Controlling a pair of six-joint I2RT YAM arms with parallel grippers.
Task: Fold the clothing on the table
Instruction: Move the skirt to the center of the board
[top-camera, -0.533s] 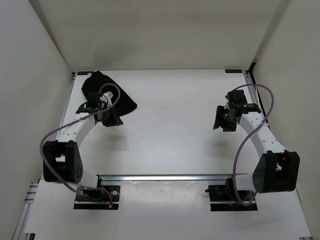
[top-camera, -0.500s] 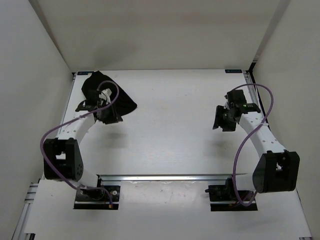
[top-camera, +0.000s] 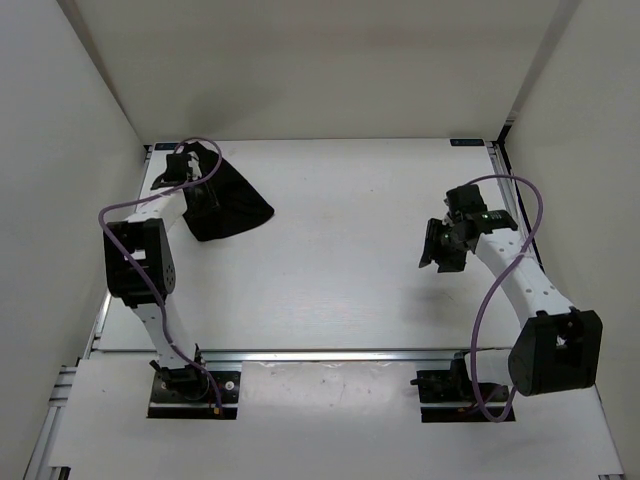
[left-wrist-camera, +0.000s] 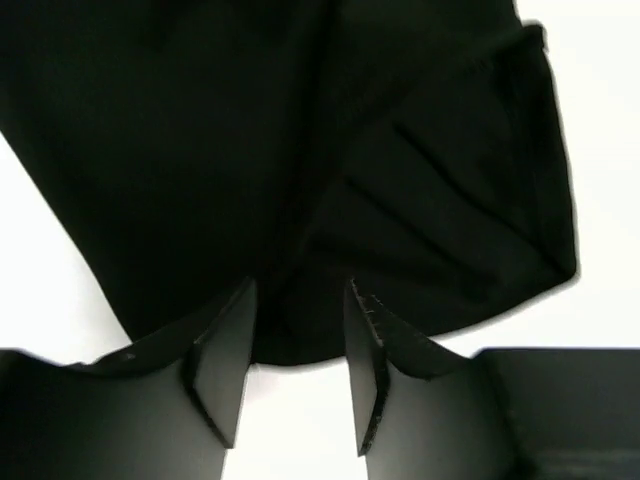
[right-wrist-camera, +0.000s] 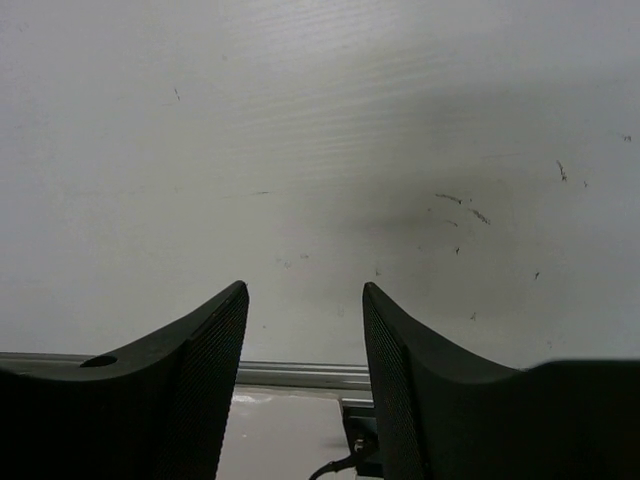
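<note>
The clothing (top-camera: 238, 205) is a black bunched heap at the far left corner of the white table (top-camera: 340, 260). My left gripper (top-camera: 207, 194) hangs over its left part. In the left wrist view the clothing (left-wrist-camera: 300, 150) fills the upper frame in folds, and the left gripper (left-wrist-camera: 300, 300) is open, its fingertips (left-wrist-camera: 235, 310) at the fabric's near edge with bare table showing between the fingers. My right gripper (top-camera: 438, 250) is open over bare table at the right, far from the clothing; the right wrist view shows the gripper (right-wrist-camera: 305, 292) with nothing in it.
White walls enclose the table on the left, back and right. A metal rail (top-camera: 330, 354) runs along the near edge, also seen below the right fingers as the rail (right-wrist-camera: 290, 375). Purple cables (top-camera: 495, 290) loop off both arms.
The left arm has swung up and toward the far left corner, carrying its gripper over the clothing. The right gripper has shifted slightly left and nearer.
</note>
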